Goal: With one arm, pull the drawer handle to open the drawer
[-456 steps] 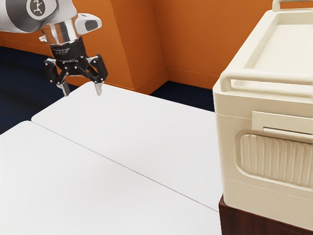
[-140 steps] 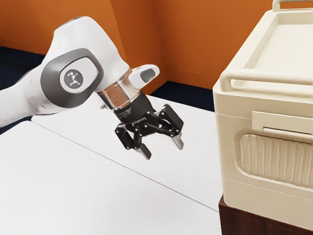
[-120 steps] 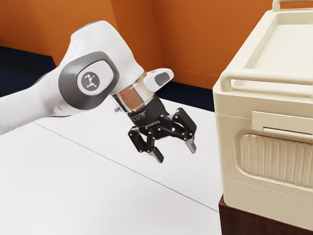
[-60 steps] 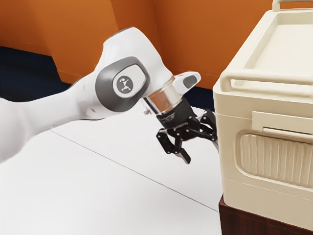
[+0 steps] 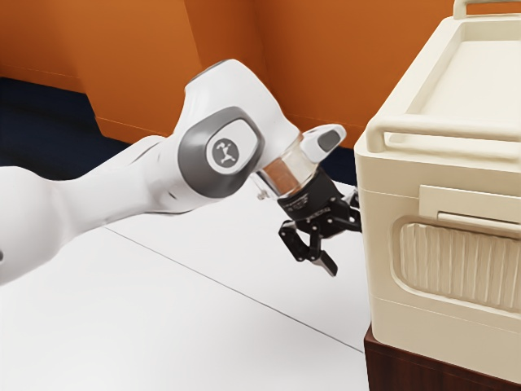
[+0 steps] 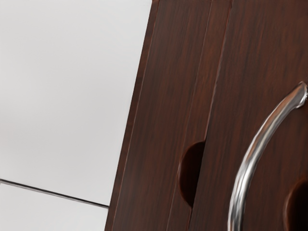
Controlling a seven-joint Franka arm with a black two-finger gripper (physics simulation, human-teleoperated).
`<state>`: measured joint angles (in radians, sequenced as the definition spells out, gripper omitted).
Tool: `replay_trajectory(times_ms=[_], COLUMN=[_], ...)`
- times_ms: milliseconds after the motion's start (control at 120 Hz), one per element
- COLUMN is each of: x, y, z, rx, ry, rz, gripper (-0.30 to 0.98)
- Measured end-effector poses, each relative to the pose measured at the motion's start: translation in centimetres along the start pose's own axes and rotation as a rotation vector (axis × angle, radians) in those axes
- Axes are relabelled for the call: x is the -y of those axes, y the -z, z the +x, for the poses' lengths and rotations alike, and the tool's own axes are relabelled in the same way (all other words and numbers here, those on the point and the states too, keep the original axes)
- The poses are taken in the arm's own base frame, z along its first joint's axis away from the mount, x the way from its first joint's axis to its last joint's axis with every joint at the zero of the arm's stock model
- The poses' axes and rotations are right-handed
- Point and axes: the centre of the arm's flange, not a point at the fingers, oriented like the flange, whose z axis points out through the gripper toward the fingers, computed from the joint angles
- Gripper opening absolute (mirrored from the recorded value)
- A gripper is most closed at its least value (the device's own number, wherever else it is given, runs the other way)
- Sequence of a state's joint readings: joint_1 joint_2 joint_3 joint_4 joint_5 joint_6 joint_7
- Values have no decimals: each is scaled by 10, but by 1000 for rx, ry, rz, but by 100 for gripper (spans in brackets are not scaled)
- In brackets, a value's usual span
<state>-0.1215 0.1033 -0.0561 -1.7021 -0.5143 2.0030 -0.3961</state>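
Partly behind the beige case, my gripper (image 5: pixel 324 228) is tilted down toward the exterior view's right. Its visible finger is spread wide, so it stands open; the other fingertip is hidden by the case. A curved silver handle (image 6: pixel 245 173) stands out from a dark brown wooden front (image 6: pixel 264 62) in the wrist view, with nothing of the gripper touching it there. Beside the handle a straight seam runs along the wood, with a rounded dark recess (image 6: pixel 192 173) at it. In the exterior view the handle side is hidden.
A large beige case (image 5: pixel 387 269) with top rails stands on the dark wooden cabinet (image 5: pixel 407 366), close beside my hand. The white table (image 5: pixel 203 318) lies below the arm. Orange walls (image 5: pixel 309 57) rise behind.
My hand has come down and across toward the exterior view's right, tilting on the way. Over the last half second it has moved slightly farther behind the beige case.
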Motion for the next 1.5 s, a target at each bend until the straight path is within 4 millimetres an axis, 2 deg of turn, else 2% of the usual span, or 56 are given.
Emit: replay_trajectory(times_ms=[233,642,950,1325,1500], x=[12,13,14,23,36], y=[0,-23,-31,-19,-9], z=[-2,4,7,4,-4], rx=[-2,9,9,4,-1], ry=[42,71,77,84,95], rz=[-31,-57,-58,-47,-35], gripper=[69,69,69,69,68])
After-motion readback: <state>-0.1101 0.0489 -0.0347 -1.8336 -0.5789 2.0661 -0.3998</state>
